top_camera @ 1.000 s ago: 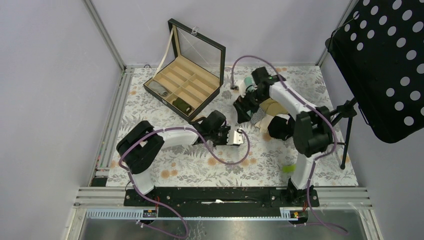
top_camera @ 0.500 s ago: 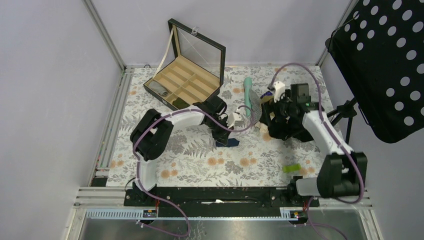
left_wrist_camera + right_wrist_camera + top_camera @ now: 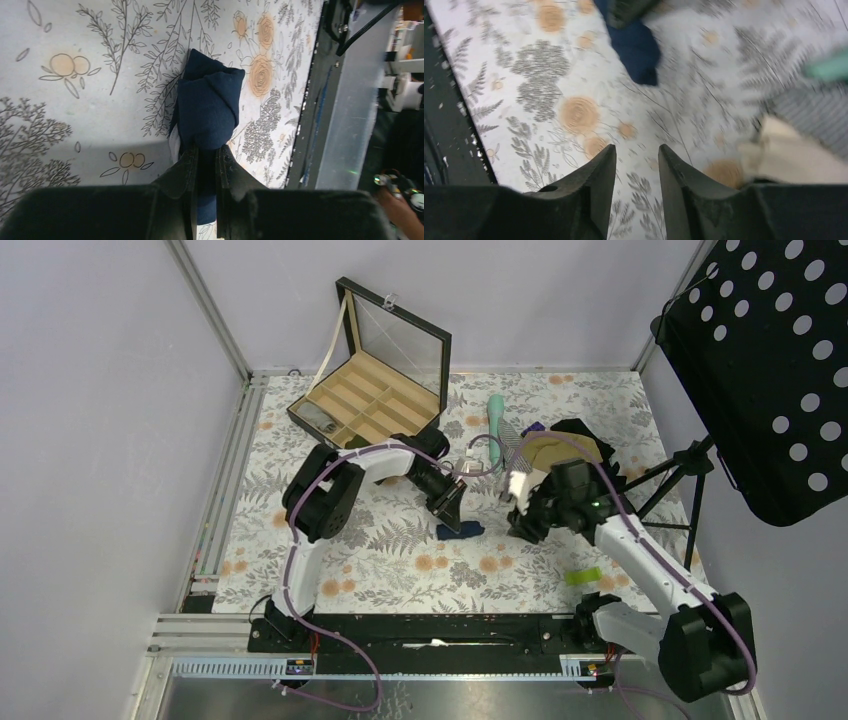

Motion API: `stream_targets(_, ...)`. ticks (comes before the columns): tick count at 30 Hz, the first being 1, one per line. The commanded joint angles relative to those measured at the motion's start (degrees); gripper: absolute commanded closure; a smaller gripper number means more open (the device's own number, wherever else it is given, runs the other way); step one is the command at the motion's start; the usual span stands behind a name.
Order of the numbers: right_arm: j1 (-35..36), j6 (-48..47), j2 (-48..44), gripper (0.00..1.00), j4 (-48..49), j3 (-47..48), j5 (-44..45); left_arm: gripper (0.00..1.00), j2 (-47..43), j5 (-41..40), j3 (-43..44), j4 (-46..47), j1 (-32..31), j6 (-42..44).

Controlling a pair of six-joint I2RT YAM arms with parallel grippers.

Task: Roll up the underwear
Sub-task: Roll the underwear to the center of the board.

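Underwear bunched, soft navy cloth (left claw pinching).

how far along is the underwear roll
Done: the underwear lies on the table as a compact navy bundle, apparently largely rolled. In hand: the left gripper is shut on its near end. The right gripper hangs open nearby, holding nothing. Remaining: probably tighten the roll, then release.

Robot lab cell: aluminium frame rails, plain grey walls, floral-covered table, perforated black panel.
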Motion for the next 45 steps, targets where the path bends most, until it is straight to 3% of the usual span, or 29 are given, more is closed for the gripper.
stream_targets(1,10.7,-8.7,0.3,0.58,5.3,0.6,1.7,0.98,7.2,-3.0,0.7,-8.5,-0.2,2.1)
stream_targets(7,22.8,-19.1,4.4,0.55,13.7,-1.9,5.3,0.95,9.3,-0.5,3.0,-10.4,1.1,1.2)
stream_targets(13,26.0,-24.4,12.2,0.44,21.8,-5.1,7.2,0.94,9.8,-1.0,4.2,-10.7,1.4,1.1)
stream_targets(18,28.5,-26.0,19.0,0.40,39.1,-10.6,14.8,0.91,10.1,-0.8,4.9,-11.0,1.4,1.5)
stream_targets(20,29.7,-26.9,20.3,0.48,39.6,-11.0,16.5,0.82,10.1,-1.3,5.2,-11.1,1.4,1.5)
stream_targets(23,30.7,-27.2,21.3,0.76,34.0,-9.6,16.7,0.72,8.7,-2.6,5.3,-11.0,1.9,2.3)
stream_targets(25,30.7,-26.4,21.7,0.85,30.1,-8.7,17.0,0.66,6.1,-4.4,5.0,-10.6,3.0,2.5)
stream_targets(29,30.4,-23.5,22.4,0.91,19.8,-6.0,16.1,0.59,-4.1,-7.3,2.0,-8.4,8.0,1.7)
stream_targets(31,29.6,-23.0,24.1,0.92,13.3,-3.2,12.9,0.51,-10.2,-11.3,-0.2,-6.9,10.4,0.8)
stream_targets(33,29.1,-22.0,26.9,0.94,6.8,0.0,11.6,0.50,-17.0,-14.4,-3.2,-5.5,12.3,1.5)
stream_targets(37,24.9,-20.9,35.6,0.94,-3.5,8.6,6.3,0.47,-35.2,-25.4,-16.0,5.5,13.5,1.6)
stream_targets(38,23.9,-19.8,37.3,0.94,-5.4,11.1,5.5,0.22,-40.6,-29.1,-20.2,9.6,13.4,1.7)
stream_targets(39,22.8,-19.2,40.5,0.94,-7.7,13.6,4.5,0.04,-46.5,-33.4,-25.3,14.9,13.4,2.2)
stream_targets(43,19.1,-16.0,49.7,0.93,-14.8,23.0,2.1,0.01,-69.6,-36.9,-44.3,28.8,11.3,11.7)
stream_targets(45,17.7,-14.0,53.0,0.94,-17.6,27.3,1.3,0.01,-73.3,-36.8,-47.8,29.1,7.6,15.0)
